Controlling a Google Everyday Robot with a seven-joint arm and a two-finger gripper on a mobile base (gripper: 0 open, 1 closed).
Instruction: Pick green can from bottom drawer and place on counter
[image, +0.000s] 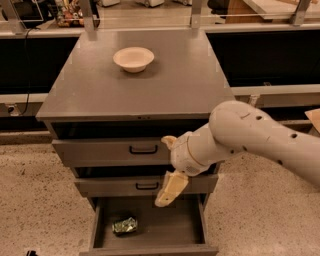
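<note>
Gripper: hangs over the open bottom drawer, above its back edge and a little right of centre, just in front of the middle drawer, pointing down and leftward. It is wide open. It carries nothing that I can see

Green can: on the drawer floor, near the left wall and toward the front-left corner. It looks to lie on its side and is dented and shiny. Gripper and can are apart

Counter: a cream bowl sits toward the back edge, left of centre. The front half is bare

Step in hand, as I judge it: the reach down to the can
- shift left and forward first, staying above the drawer rim, then descend straight over the can
- the left wall is close, so orient the grip to close along the wall, not across to it
- take the can across its middle; a dented, slick shell may roll or squirt out, so close gently
- lift straight up clear of the rim, draw out forward past the fronts of the middle drawer and the top drawer before rising
- set down on the counter's front half, well away from the bowl
</note>
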